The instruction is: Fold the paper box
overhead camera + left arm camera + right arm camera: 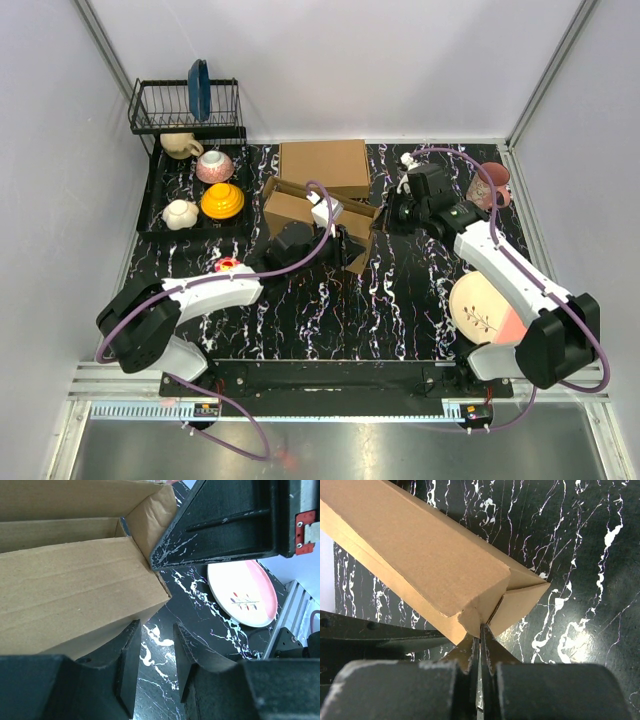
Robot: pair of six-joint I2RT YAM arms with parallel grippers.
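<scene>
The paper box (420,565) lies just ahead of the right claw (480,629), its long axis slanting away up-left. That claw's jaws are together, tips at the end corner. Left claw (156,626) has its jaws apart and empty, with the box wall alongside.

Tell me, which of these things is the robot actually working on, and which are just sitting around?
In the job:
the paper box, partly folded.

Just lying about:
the formed brown box, pink plate, pink cup, dish rack, blue plate, tray of crockery.
</scene>
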